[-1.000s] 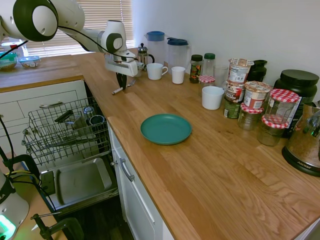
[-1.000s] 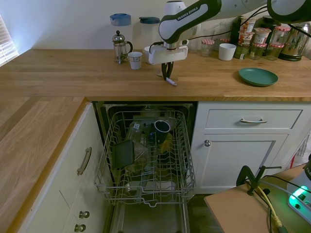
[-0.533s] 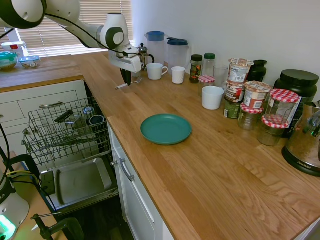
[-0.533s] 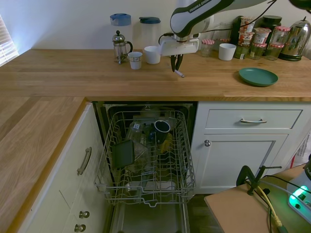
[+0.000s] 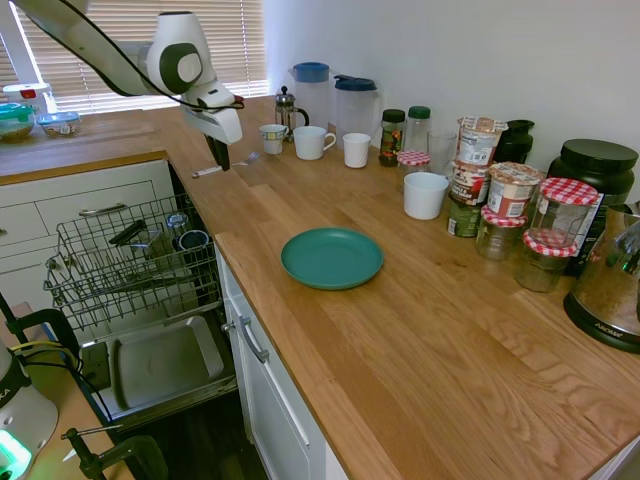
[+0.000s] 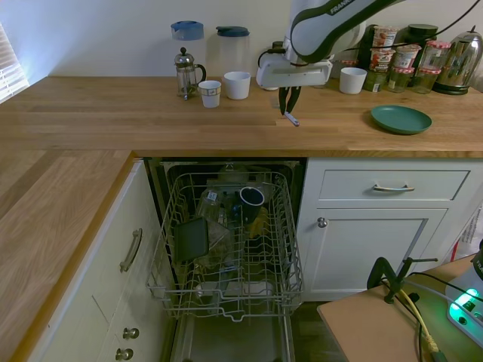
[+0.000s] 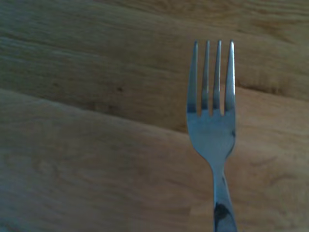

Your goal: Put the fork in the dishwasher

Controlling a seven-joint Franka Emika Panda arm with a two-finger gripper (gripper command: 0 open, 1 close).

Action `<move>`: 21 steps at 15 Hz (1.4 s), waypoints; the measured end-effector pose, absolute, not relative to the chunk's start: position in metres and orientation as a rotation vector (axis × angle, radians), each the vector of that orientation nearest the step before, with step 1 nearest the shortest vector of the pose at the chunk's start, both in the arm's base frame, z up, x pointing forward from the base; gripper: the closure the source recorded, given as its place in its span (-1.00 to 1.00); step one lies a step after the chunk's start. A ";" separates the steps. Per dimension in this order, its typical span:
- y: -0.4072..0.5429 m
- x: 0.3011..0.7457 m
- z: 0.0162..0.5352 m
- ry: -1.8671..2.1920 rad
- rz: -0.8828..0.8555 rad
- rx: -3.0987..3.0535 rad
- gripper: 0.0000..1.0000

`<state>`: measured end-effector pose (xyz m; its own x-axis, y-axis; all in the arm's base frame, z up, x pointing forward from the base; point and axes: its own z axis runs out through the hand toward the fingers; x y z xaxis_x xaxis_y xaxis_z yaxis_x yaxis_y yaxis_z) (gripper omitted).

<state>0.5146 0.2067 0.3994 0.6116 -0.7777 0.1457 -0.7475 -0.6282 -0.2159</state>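
Gripper (image 5: 215,160) is pinched on the fork (image 5: 208,171), carrying it clear above the wooden tabletop (image 5: 420,330), handle end sticking out sideways from below the fingers. In the wrist view the fork (image 7: 212,125) shows four tines against wood grain. The dishwasher (image 6: 230,249) stands open below the tabletop edge with its wire rack (image 6: 226,294) pulled out; a teal plate (image 5: 332,258) and white cups (image 5: 312,142) sit on the tabletop apart from the gripper (image 6: 287,108).
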 end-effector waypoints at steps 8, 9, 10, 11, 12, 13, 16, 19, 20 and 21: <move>0.239 0.451 0.388 1.325 -0.369 -2.699 1.00; 0.244 0.440 0.385 1.337 -0.375 -2.695 1.00; 0.250 0.426 0.381 1.349 -0.383 -2.687 1.00; 0.258 0.410 0.375 1.364 -0.391 -2.679 1.00; 0.268 0.393 0.370 1.378 -0.399 -2.676 1.00; 0.280 0.377 0.366 1.385 -0.403 -2.672 1.00; 0.320 0.332 0.350 1.411 -0.416 -2.659 1.00; 0.344 0.307 0.326 1.451 -0.431 -2.635 1.00; 0.349 0.303 0.314 1.466 -0.425 -2.626 1.00; 0.353 0.300 0.302 1.479 -0.414 -2.618 1.00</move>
<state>0.3003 0.3531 0.3017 0.4894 -0.8526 0.1831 -0.8236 -0.5209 -0.2243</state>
